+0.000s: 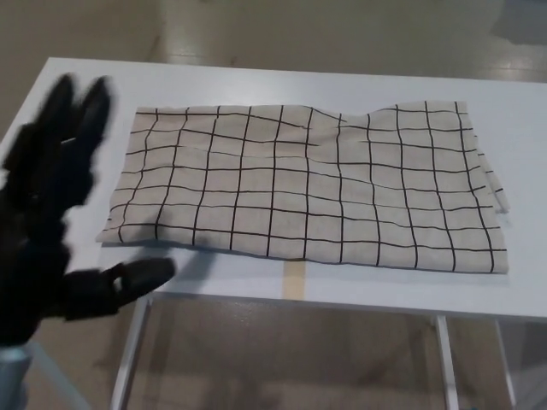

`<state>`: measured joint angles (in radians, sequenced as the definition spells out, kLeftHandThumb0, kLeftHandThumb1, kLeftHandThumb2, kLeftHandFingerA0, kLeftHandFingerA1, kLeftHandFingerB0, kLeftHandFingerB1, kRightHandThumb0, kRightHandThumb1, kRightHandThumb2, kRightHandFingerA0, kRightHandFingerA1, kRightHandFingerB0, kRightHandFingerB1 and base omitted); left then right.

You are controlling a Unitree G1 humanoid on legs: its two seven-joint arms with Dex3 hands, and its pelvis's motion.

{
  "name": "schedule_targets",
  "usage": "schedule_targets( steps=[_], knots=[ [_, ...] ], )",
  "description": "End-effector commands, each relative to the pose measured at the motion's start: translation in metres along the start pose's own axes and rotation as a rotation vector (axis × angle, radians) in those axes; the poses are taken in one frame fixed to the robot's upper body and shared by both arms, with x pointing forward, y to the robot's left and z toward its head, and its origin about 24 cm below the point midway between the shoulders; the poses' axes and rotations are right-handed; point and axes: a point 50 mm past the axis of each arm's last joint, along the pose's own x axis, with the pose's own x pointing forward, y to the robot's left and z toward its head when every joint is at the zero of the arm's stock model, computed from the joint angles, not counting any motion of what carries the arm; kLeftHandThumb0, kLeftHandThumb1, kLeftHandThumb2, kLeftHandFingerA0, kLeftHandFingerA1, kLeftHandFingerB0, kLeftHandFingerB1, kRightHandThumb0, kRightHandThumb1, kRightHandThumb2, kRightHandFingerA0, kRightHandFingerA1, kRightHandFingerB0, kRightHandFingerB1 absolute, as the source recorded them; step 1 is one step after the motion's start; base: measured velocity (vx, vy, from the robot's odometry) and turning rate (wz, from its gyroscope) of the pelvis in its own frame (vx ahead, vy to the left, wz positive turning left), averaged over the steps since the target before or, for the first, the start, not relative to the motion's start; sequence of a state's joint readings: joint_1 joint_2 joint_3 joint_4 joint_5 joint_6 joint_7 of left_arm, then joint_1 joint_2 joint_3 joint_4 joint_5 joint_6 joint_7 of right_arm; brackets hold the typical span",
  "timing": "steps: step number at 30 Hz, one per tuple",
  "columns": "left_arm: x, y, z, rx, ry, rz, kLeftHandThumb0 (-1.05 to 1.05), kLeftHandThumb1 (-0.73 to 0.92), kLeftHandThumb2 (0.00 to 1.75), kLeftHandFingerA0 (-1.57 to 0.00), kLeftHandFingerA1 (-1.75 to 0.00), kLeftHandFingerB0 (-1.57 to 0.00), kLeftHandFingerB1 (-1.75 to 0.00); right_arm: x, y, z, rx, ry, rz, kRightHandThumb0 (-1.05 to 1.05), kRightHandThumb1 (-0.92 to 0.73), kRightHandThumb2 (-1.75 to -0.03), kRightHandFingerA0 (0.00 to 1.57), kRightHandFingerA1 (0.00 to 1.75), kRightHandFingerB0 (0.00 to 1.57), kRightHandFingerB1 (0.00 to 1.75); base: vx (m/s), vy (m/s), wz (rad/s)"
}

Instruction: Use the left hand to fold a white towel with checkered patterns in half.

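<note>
Seen from the head view: pale tan floor all around, glossy and streaked with light, showing beyond the far edge and again underneath. White bench (256, 81) set across the picture, its metal legs (130, 346) angling down below the near edge, a short strip of tan tape (294, 279) on the near edge just under the towel.

Lying flat on the bench, a white towel with checkered patterns (316, 184), cream in tone with thin black grid lines. Spread wide across the bench top, near edge almost at the bench's near edge, far edge short of the bench's far edge. Slightly rumpled along the far edge, with a shallow dip right of the middle. Right side with a narrow extra lip of cloth showing past the edge, as of a second layer; hard to tell more. Left near corner lying flat, with a soft shadow on the bench beside it.

Left of the towel, the left robot hand (51, 205), black and blurred, large in the foreground. Fingers (81, 107) spread apart and pointing up toward the bench's far left corner, thumb (128, 278) stretched out toward the towel's near left corner. Spread wide, grasping nothing, apart from the towel. No sign of the right robot hand.
</note>
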<state>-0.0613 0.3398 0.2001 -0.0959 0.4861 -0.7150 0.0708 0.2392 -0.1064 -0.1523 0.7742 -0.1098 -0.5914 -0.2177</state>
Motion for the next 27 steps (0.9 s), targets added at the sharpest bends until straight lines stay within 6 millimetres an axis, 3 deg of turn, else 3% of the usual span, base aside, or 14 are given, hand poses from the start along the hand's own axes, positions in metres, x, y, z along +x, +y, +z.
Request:
schedule_targets(
  steps=[1, 6, 14, 23, 24, 25, 27],
  knots=[
    [0.012, -0.041, -0.046, 0.222, 0.176, -0.381, -0.62, 0.37, 0.7, 0.0, 0.0, 0.0, -0.09, -0.004, -0.003, 0.001, -0.017, -0.03, -0.017, -0.35, -0.76, -0.62, 0.37, 0.51, 0.34, 0.38, 0.0, 0.0, 0.0],
    [0.011, -0.056, -0.077, 0.346, 0.259, -0.523, -0.58, 0.36, 0.68, 0.0, 0.0, 0.0, -0.1, -0.003, -0.003, 0.002, -0.004, -0.03, -0.02, -0.35, -0.76, -0.62, 0.36, 0.5, 0.34, 0.38, 0.0, 0.0, 0.0],
    [0.01, -0.065, -0.104, 0.425, 0.346, -0.576, -0.55, 0.35, 0.67, 0.0, 0.0, 0.0, -0.12, -0.004, -0.005, 0.001, -0.016, -0.032, -0.025, -0.35, -0.76, -0.62, 0.36, 0.51, 0.35, 0.38, 0.0, 0.0, 0.0],
    [0.007, -0.07, -0.122, 0.528, 0.402, -0.569, -0.52, 0.33, 0.67, 0.0, -0.02, 0.0, -0.14, -0.006, -0.006, 0.0, -0.021, -0.027, -0.027, -0.35, -0.76, -0.63, 0.37, 0.52, 0.34, 0.38, 0.0, 0.0, 0.0],
    [0.006, -0.071, -0.124, 0.539, 0.407, -0.566, -0.47, 0.39, 0.68, 0.0, -0.03, 0.0, -0.17, -0.006, -0.006, 0.0, -0.02, -0.025, -0.028, -0.34, -0.76, -0.63, 0.37, 0.51, 0.34, 0.38, 0.0, 0.0, 0.0],
    [0.006, -0.072, -0.126, 0.553, 0.411, -0.559, -0.47, 0.31, 0.68, 0.0, -0.1, 0.0, -0.2, -0.006, -0.005, 0.0, -0.021, -0.025, -0.03, -0.34, -0.76, -0.63, 0.37, 0.51, 0.34, 0.38, 0.0, 0.0, 0.0],
    [0.006, -0.074, -0.126, 0.558, 0.414, -0.558, -0.47, 0.31, 0.68, 0.0, -0.1, 0.0, -0.2, -0.006, -0.005, 0.0, -0.025, -0.028, -0.032, -0.34, -0.76, -0.63, 0.37, 0.51, 0.34, 0.38, 0.0, 0.0, 0.0]
  ],
)
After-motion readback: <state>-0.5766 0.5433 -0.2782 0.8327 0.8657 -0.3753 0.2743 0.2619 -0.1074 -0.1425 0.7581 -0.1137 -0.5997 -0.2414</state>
